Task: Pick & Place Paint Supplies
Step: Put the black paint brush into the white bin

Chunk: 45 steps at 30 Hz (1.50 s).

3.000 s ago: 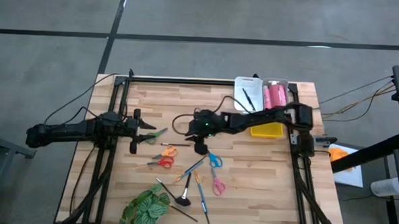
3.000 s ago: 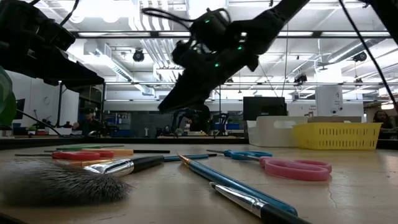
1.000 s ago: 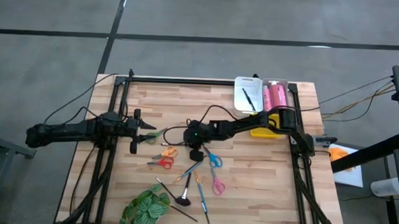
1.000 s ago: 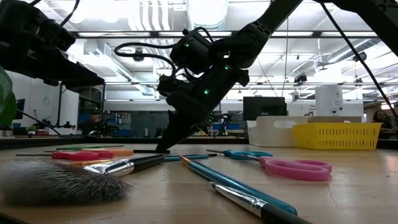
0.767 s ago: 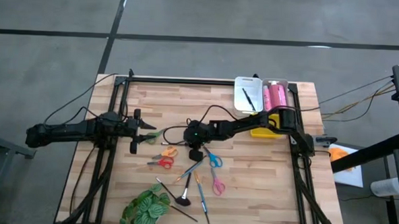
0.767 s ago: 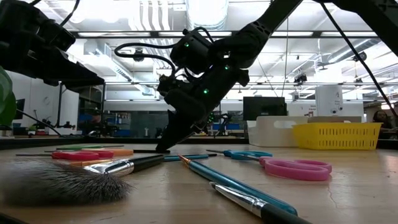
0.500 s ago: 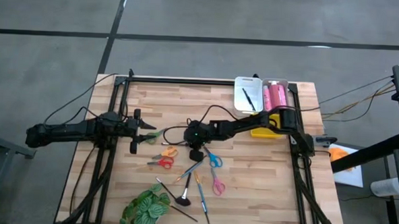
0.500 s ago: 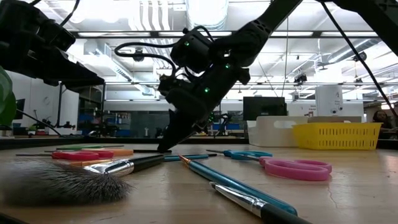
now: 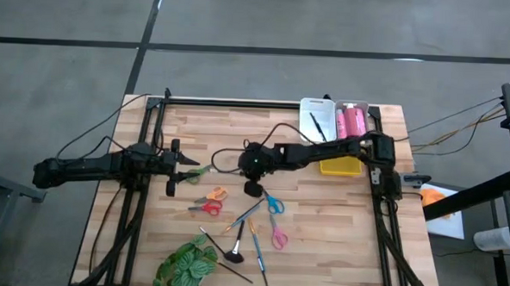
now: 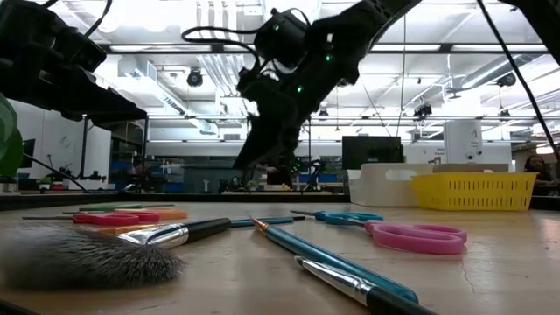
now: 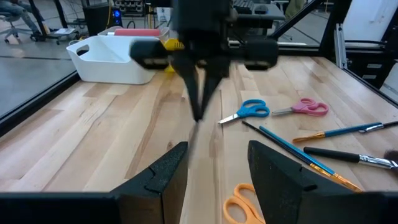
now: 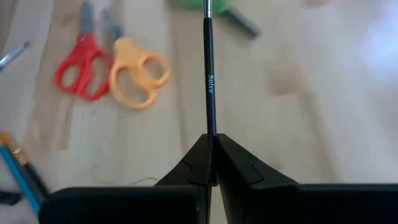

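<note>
The left hand (image 9: pixel 178 159) waits at the left of the high view, over the left part of the desk (image 9: pixel 337 233), its fingers parted and holding nothing; the left wrist view shows the clear gap between its two dark fingers (image 11: pixel 166 174). Just right of it lie the green scissors (image 9: pixel 199 169), partly hidden under the hand. Below them sit the orange scissors (image 9: pixel 211 195) and the red scissors (image 9: pixel 206 208), touching each other.

At the centre of the high view the right hand (image 9: pixel 247 167) is clenched on a thin dark brush (image 12: pixel 209 74). The right wrist view shows it best: a slim black handle with small pale lettering running straight out from between the shut fingers, its far end reaching the frame's top edge over the green scissors. In the high view the brush is too thin to make out, and in the low view it is hard to tell from the hand's dark outline (image 10: pixel 262 144), which hangs above the desk.

Lower centre lie the blue scissors (image 9: pixel 274 203), the pink scissors (image 9: pixel 278 238), blue-handled brushes (image 9: pixel 256 246) and a broad dark brush (image 9: pixel 233 250). At upper right, a white bin (image 9: pixel 307 106) holds one dark brush (image 9: pixel 318 126), pink tubes (image 9: pixel 352 123) lie in the bin beside it, and a yellow basket (image 9: pixel 340 168) sits below.
</note>
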Available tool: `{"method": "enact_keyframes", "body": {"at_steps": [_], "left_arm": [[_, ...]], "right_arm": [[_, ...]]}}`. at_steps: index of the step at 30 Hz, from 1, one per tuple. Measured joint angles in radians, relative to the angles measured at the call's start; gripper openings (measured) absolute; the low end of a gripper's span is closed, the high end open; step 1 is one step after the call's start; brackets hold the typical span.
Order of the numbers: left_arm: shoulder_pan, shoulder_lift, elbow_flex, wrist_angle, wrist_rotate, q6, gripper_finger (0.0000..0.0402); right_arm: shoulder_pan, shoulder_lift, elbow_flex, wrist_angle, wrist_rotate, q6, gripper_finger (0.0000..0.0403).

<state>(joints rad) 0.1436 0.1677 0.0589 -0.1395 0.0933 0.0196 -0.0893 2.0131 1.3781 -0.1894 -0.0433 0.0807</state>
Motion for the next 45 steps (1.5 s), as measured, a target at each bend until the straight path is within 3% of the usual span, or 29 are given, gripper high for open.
{"method": "enact_keyframes", "body": {"at_steps": [4,10,22,34,45], "left_arm": [[0.000,0.003,0.000,0.000,0.000,0.000,0.0169],[0.000,0.007,0.000,0.000,0.000,0.000,0.0169],[0.000,0.006,0.000,0.000,0.000,0.000,0.0169],[0.000,0.007,0.000,0.000,0.000,0.000,0.0169],[0.000,0.006,0.000,0.000,0.000,0.000,0.0169]], "right_arm": [[-0.022,-0.057,-0.004,-0.071,0.069,0.026,0.0012],[-0.085,-0.151,-0.034,-0.124,0.073,0.075,0.0012],[-0.241,-0.415,-0.241,-0.120,0.073,0.098,0.0012],[-0.398,-0.660,-0.485,-0.121,0.211,0.362,0.0012],[-0.500,-0.685,-0.608,-0.135,0.261,0.577,0.0012]]}}
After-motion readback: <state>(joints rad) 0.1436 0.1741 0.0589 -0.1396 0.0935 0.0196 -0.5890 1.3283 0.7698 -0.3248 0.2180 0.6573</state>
